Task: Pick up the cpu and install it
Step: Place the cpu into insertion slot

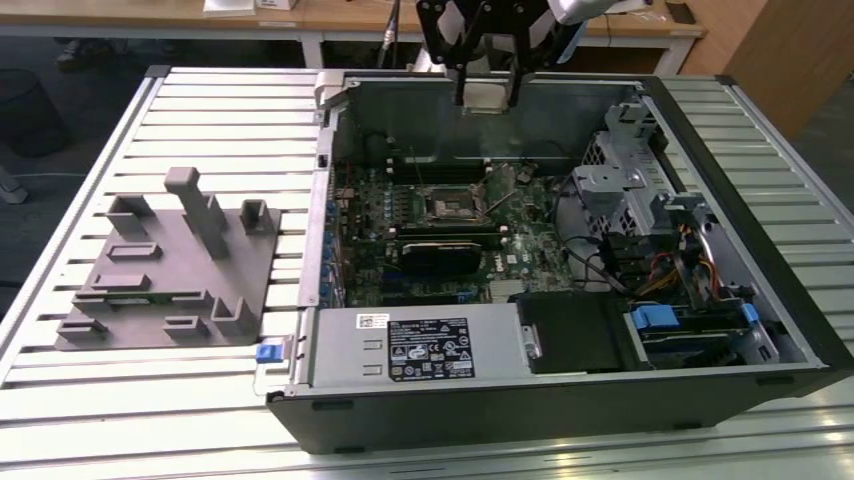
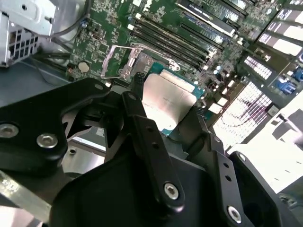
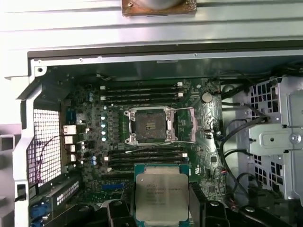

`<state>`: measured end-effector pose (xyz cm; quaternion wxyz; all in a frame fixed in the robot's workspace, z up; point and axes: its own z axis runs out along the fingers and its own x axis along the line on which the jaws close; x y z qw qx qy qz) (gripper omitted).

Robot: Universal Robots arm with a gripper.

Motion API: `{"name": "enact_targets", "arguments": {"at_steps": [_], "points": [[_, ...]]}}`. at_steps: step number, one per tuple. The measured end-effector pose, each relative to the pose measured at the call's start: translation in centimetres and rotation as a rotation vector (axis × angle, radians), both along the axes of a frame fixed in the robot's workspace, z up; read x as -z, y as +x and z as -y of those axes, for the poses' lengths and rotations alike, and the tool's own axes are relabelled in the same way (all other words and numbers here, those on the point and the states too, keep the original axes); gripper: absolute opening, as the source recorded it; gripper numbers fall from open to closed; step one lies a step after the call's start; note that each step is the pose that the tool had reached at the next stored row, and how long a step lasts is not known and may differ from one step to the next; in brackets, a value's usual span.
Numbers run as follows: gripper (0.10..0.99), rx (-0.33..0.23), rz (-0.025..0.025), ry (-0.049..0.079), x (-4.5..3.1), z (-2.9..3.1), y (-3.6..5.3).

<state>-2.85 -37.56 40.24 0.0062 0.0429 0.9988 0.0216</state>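
Observation:
My gripper (image 1: pixel 489 88) hangs over the motherboard in the open computer case (image 1: pixel 334 190), shut on the cpu (image 1: pixel 483 97). The cpu is a small flat square with a pale silvery top and a green edge, and both wrist views show it pinched between the black fingers (image 2: pixel 142 118), seen as the cpu (image 2: pixel 166 100) and the cpu (image 3: pixel 161 195). Below it on the green motherboard (image 1: pixel 534 250) lies the black square socket (image 1: pixel 451 205) with its metal frame swung open, seen also as the socket (image 3: pixel 150 125) and the socket (image 2: pixel 124 61). The cpu is well above the socket and does not touch it.
A grey plastic holder (image 1: pixel 174 265) with upright posts lies on the slatted table (image 1: pixel 107 420) at the exterior view's left of the case. Inside the case are a grey labelled box (image 1: pixel 420 345), a metal drive cage (image 1: pixel 627 165), cables (image 1: pixel 667 270) and memory slots (image 3: pixel 142 92) either side of the socket.

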Motion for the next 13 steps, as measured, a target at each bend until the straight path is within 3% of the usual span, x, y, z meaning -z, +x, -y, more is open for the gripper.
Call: {"name": "enact_targets", "arguments": {"at_steps": [13], "points": [[0.541,0.217,0.0000,0.000,0.34,0.00,0.00]]}}
